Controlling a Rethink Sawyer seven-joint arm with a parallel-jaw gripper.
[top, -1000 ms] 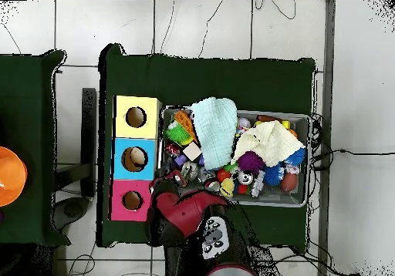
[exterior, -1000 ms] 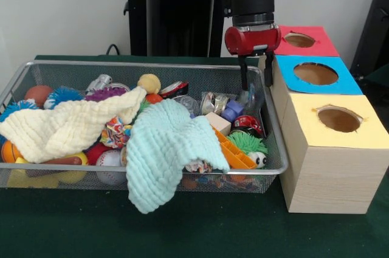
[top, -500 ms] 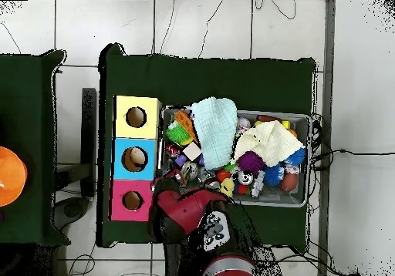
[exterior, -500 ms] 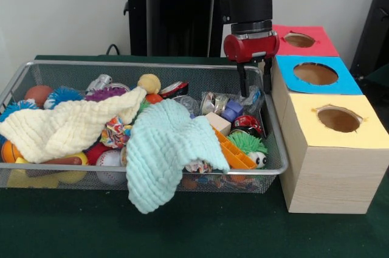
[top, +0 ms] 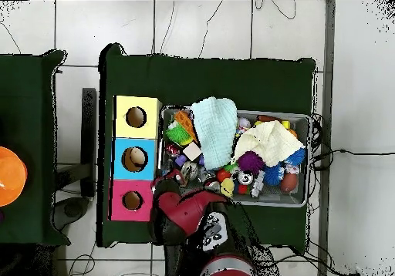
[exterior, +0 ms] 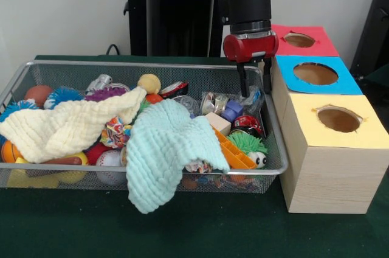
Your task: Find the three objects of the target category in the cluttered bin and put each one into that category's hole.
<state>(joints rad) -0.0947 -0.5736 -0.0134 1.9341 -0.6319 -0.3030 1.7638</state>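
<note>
A wire bin (exterior: 18,81) sits on the green bench (exterior: 200,233), packed with toys. At its left a cream cloth (exterior: 67,125) lies over balls, with an orange ball (exterior: 37,94) and a blue spiky ball (exterior: 62,95) in the far left corner. A mint cloth (exterior: 164,148) in the middle hangs over the near rim. To its right lie a wood block (exterior: 218,123), an orange tray (exterior: 234,153), a green fuzzy toy (exterior: 247,142) and a blue cap (exterior: 231,111). The claw (exterior: 254,85) hangs over the bin's far right corner, fingers spread and empty, one tip at the right rim, the other down beside a crumpled clear bag (exterior: 252,97). Right of the bin stands a row of three boxes, each with a round hole: yellow box (exterior: 338,119) nearest, blue box (exterior: 317,75) in the middle, red box (exterior: 301,40) farthest. Which toys belong to the target category cannot be told.
</note>
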